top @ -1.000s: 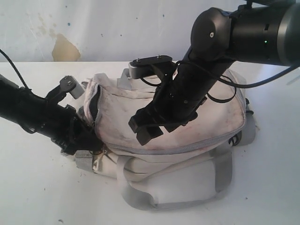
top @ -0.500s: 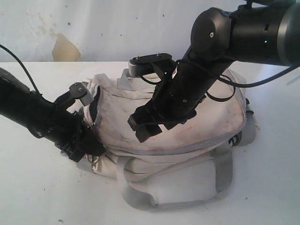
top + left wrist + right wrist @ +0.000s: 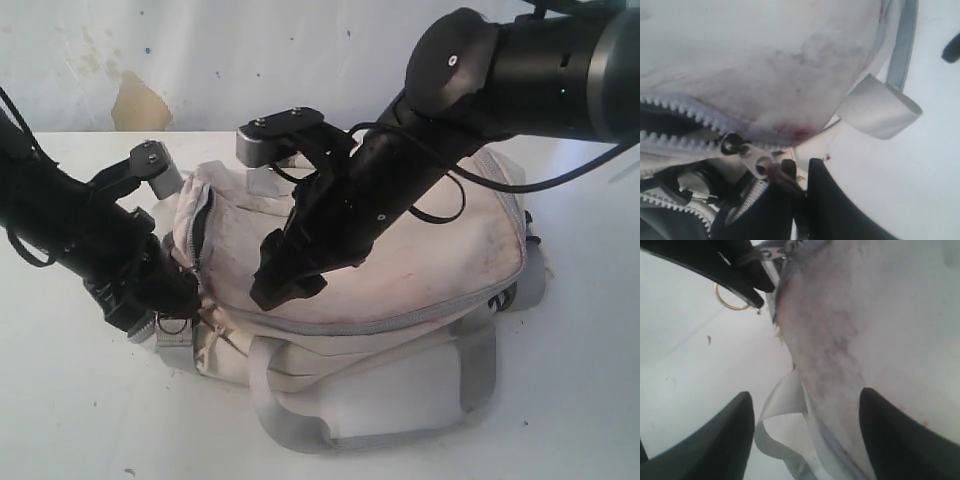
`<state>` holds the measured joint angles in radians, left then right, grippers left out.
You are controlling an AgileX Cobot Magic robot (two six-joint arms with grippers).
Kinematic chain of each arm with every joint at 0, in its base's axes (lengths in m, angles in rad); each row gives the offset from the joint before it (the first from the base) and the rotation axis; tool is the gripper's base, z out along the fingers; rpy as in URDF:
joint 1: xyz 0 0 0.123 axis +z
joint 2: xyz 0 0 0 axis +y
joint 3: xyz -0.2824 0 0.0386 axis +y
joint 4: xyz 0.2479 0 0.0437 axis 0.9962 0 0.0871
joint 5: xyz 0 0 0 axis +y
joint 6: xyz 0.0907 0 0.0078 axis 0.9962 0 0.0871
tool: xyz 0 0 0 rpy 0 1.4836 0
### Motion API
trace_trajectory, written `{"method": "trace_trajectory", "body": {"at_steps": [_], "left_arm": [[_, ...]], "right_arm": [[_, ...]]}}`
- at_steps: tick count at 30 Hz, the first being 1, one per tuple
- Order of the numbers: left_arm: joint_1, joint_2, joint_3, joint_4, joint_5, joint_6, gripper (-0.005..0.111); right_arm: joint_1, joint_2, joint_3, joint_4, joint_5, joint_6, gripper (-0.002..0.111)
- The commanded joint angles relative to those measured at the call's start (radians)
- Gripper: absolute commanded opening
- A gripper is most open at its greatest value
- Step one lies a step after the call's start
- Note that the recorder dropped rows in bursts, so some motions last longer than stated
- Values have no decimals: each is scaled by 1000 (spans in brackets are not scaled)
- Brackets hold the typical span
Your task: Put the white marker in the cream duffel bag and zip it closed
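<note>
White marker: not visible in any view; I cannot tell whether it already lies inside the bag or is hidden elsewhere.
Cream duffel bag (image 3: 420,250): lies on the white surface (image 3: 80,420), with its grey strap (image 3: 300,425) looped out toward the exterior camera.
Zip opening (image 3: 203,225): gapes at the bag's left end in the exterior view; the teeth (image 3: 675,105) stand apart on one side of the slider (image 3: 731,144).
Zipper pull (image 3: 757,164): the metal tab hangs from the slider and runs in between my left fingers (image 3: 775,215).
Left claw (image 3: 165,300): closed narrow, pinching the zipper pull at the low end of the opening.
Right claw (image 3: 285,285): jaws wide, holding nothing, poised over the bag's upper panel just beside the opening; I cannot confirm contact with the fabric.
Step in hand: in my judgement the closing stage; the grip on the pull is made, but the run along the track has not yet begun.
Next move calls for: the right claw to pin the fabric near the opening so the track is taut; the left claw to draw the pull steadily along the line of the teeth, without twisting the tab out of the pinch.
Caution: confirm the marker is inside before running the zip shut.
</note>
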<state>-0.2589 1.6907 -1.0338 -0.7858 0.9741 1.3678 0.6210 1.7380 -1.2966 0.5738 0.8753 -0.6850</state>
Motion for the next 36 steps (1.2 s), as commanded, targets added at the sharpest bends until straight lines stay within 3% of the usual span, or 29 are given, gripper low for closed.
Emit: {"method": "trace_trajectory", "body": {"at_steps": [1,11,20,24,30,36], "left_arm": [[-3,-25,-4,56,16,-71,0],[-3,-73,-27,99,23,-275,0],[-3,-96,-73,96,21,-325,0],[-3,-96,-73,92,11,-353,0],[-3,-96,-73,92,-61,-442,0],[-3,-96,-73,94,-162,-550,0]], "right_arm": [[7,22,-7,107,-11,-211,57],[59,83,-7,107,-132,-336,57],[77,123,-7,105,-183,-341,55],[77,134,-7,104,-185,-341,38],[77,147,-5,77,-182,-342,0],[77,147,-5,24,-157,-352,0]]}}
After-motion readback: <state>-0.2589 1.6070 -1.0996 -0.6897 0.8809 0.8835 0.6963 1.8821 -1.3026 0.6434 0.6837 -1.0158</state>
